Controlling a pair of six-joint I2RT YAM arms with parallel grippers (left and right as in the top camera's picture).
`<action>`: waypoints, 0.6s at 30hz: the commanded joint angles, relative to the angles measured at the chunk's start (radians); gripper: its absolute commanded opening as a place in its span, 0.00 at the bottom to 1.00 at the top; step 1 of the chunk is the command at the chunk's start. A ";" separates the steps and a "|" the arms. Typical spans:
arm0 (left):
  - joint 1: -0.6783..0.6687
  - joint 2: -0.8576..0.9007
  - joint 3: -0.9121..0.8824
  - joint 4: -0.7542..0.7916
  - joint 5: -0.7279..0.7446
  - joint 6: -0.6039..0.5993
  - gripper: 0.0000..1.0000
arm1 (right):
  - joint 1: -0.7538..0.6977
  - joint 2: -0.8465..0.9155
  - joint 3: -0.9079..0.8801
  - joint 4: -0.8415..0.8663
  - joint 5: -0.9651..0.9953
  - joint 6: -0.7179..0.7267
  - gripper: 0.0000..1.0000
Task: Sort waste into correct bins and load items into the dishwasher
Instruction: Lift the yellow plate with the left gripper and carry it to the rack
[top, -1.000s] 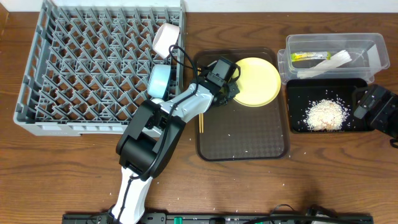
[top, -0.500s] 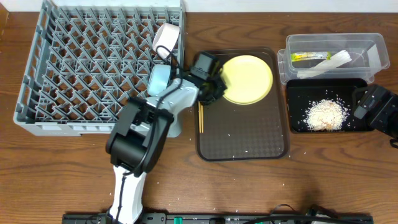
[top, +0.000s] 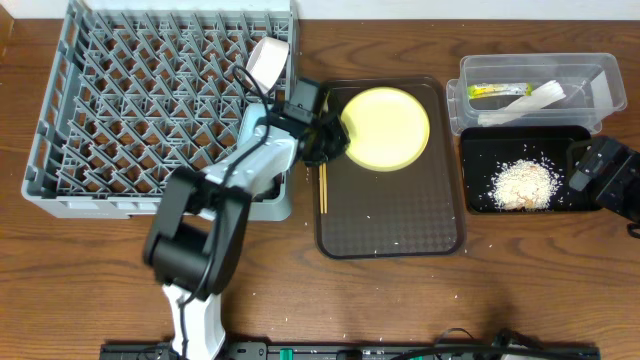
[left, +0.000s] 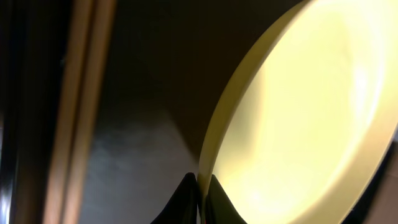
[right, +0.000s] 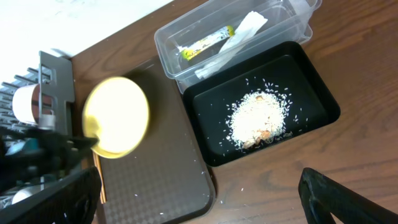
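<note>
Overhead view: the left gripper (top: 333, 140) has its jaws pinching the left rim of the round yellow plate (top: 387, 127). The plate sits over the far half of the brown serving tray (top: 392, 222), midway along the surface. The left wrist view confirms the grip, with both fingertips (left: 186, 198) closed thinly on the plate's edge. Two wooden chopsticks (top: 322, 190) lie along the tray's left edge, just beside the gripper.

The grey dish rack (top: 130, 110) fills the far left corner of the surface, and a small white cup (top: 268, 58) lies on its side at the rack's right edge.

At the far right corner, the clear plastic tub (top: 612, 92) holds the green-and-yellow wrapper (top: 492, 91) and the white paper strip (top: 540, 97). Touching its near side, the black tray (top: 476, 150) holds the heap of rice scraps (top: 524, 184).

The right gripper (top: 592, 170) hovers at the right edge over the black tray, its jaws spread wide and holding nothing.
</note>
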 joint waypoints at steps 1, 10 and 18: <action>0.006 -0.132 0.008 0.005 0.007 0.052 0.08 | -0.005 0.001 0.009 -0.002 -0.004 0.010 0.99; 0.075 -0.314 0.008 -0.048 -0.106 0.121 0.07 | -0.005 0.001 0.009 -0.001 -0.004 0.010 0.99; 0.225 -0.452 0.008 -0.047 -0.371 0.328 0.07 | -0.005 0.001 0.009 -0.002 -0.004 0.011 0.99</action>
